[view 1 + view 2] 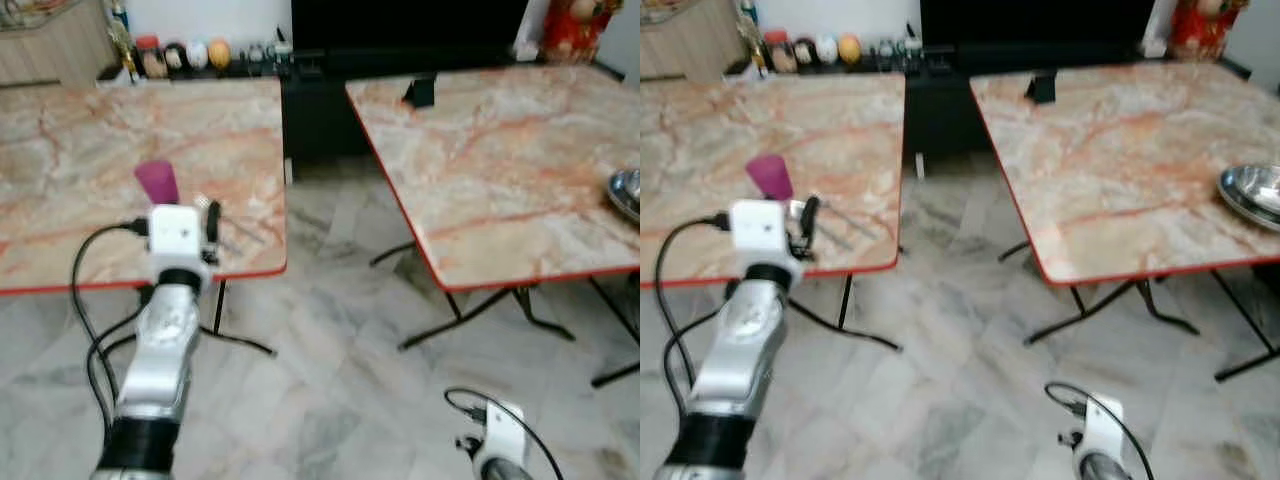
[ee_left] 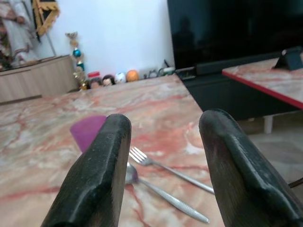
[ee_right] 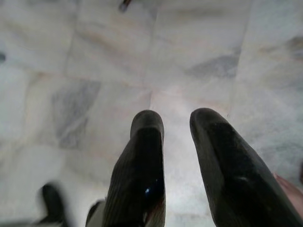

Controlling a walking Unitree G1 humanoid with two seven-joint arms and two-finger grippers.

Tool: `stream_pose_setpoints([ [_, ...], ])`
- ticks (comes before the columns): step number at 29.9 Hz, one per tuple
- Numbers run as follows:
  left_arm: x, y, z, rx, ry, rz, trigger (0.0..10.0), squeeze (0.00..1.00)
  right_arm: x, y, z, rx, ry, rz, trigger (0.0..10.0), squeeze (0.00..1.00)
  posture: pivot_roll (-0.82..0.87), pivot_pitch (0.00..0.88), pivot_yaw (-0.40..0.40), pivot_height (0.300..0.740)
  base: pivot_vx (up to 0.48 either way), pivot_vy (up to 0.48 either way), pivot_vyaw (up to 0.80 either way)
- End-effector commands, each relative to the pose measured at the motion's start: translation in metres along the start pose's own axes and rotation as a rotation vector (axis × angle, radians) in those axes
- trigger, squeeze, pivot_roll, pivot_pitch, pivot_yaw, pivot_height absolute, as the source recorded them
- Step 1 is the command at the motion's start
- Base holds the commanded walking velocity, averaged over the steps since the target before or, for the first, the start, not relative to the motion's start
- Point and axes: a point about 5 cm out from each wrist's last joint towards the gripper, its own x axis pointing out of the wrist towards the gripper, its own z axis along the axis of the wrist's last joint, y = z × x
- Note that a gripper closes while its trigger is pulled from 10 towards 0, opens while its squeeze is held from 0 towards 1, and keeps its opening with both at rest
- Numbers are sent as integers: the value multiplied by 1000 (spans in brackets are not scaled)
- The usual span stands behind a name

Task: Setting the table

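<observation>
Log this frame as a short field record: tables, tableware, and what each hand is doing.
left table: marble-pattern top with red edge
on left table: purple cup, with a fork and a spoon lying beside it near the front corner
right table: same pattern, metal bowl at its right edge
left hand: raised at the left table's front edge, fingers open, pointed at the cutlery, holding nothing
right hand: hanging low over the tiled floor, fingers open, holding nothing

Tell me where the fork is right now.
The fork lies on the left table near its front right corner, beside a spoon and purple cup, ahead of the open left gripper.
</observation>
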Motion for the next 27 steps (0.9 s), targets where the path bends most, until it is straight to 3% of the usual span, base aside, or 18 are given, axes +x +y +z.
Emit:
stream_pose_setpoints([
  [1, 1, 8, 1, 13, 1, 24, 10000, 0, 0, 5, 5, -4, -30, 12, 10000, 0, 41, 0, -17, 740, 0, 334, 0],
  [7, 2, 7, 2, 13, -6, 20, 10000, 0, 0, 4, 10, -24, -97, -13, 10000, 0, 44, 0, -16, 740, 0, 318, 0],
  [13, 3, 4, 4, 17, -17, 11, 10000, 0, -3, 2, 18, -14, -213, -52, 10000, 0, 44, 0, -11, 740, 0, 0, 0],
  [16, 4, 3, 5, 16, -20, 6, 10000, 0, -5, 2, 24, -76, -286, -59, 10000, 0, 45, 0, -10, 740, 0, 0, 0],
  [24, 5, 3, 6, 17, -26, 4, 10000, 0, -9, 4, 34, -119, -411, -62, 10000, 0, 50, 0, -8, 740, 0, 0, 0],
  [25, 5, 3, 7, 17, -26, 4, 10000, 0, -21, 6, 67, -241, -686, -118, 10000, 0, 51, 0, -7, 740, 0, 0, 0],
  [27, 5, 3, 7, 18, -26, 3, 10000, 0, -36, 13, 92, -338, -920, -135, 10000, 0, 51, 0, -5, 740, 0, 0, 0],
])
